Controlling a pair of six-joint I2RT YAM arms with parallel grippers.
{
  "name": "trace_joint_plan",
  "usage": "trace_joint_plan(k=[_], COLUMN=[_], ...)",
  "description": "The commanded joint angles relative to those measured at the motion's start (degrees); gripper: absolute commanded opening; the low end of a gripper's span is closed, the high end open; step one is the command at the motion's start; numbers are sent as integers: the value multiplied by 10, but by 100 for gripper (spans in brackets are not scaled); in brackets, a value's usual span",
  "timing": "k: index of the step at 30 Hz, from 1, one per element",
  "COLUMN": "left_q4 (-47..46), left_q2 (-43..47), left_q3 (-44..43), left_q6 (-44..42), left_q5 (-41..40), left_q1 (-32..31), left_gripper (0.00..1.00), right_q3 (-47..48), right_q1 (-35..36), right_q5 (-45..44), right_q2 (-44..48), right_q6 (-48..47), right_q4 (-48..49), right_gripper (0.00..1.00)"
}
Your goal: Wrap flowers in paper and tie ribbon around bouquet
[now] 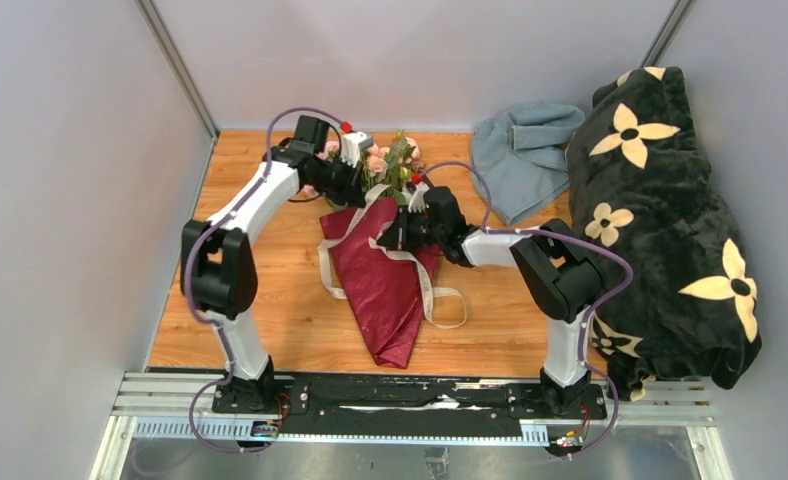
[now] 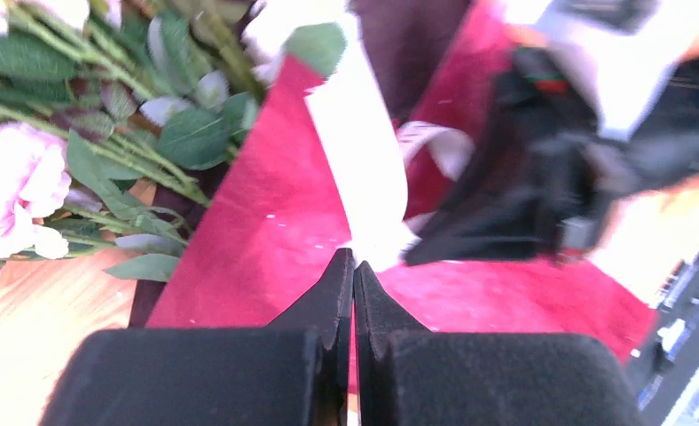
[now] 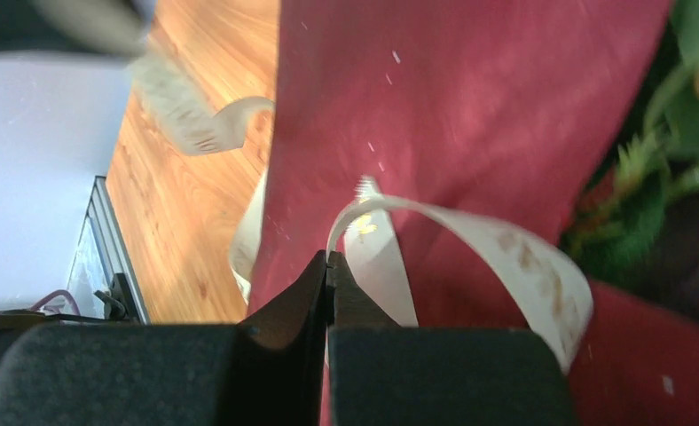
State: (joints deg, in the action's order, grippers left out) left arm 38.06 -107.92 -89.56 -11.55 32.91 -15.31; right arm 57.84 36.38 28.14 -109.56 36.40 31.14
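**Tying step: ribbon pinched at two points**

The bouquet [image 1: 385,290] lies on the counter [image 1: 270,310], narrow end toward the arm bases, flowers [image 1: 390,160] at the far end. The left end effector [image 2: 353,266] and right end effector [image 3: 328,262] are each closed on the ribbon [image 3: 506,244] over the paper [image 2: 266,231]. Advised: pull evenly and keep the ribbon snug. Count: one bouquet, one ribbon, two end effectors.

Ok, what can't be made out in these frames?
Top view: where the ribbon crosses the bouquet, covered by left arm and right arm.
Left wrist view: right arm blurred; flowers cut by the left edge.
Right wrist view: ribbon blurred at top left; greenery blurred at right.
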Motion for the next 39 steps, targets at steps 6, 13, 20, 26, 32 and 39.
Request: trace_joint_plan(k=[6, 13, 20, 26, 32, 39], left_q4=[26, 26, 27, -40, -122, -154], left_q2=[178, 178, 94, 99, 107, 86], left_q3=[59, -5, -82, -31, -5, -8], left_q6=[-4, -12, -8, -9, 33, 97], left_q5=[132, 146, 116, 86, 60, 55], left_q1=[-78, -175, -186, -185, -179, -141], left_gripper=[0, 0, 0, 0, 0, 0], right_q3=[169, 206, 202, 209, 181, 62], right_q1=[-8, 3, 2, -24, -74, -149], right_q5=[118, 203, 229, 166, 189, 193], right_q2=[-107, -145, -134, -65, -30, 100], right_q6=[-32, -15, -58, -161, -140, -140], right_q4=[-40, -1, -62, -229, -250, -202], right_gripper=[0, 0, 19, 39, 48, 50])
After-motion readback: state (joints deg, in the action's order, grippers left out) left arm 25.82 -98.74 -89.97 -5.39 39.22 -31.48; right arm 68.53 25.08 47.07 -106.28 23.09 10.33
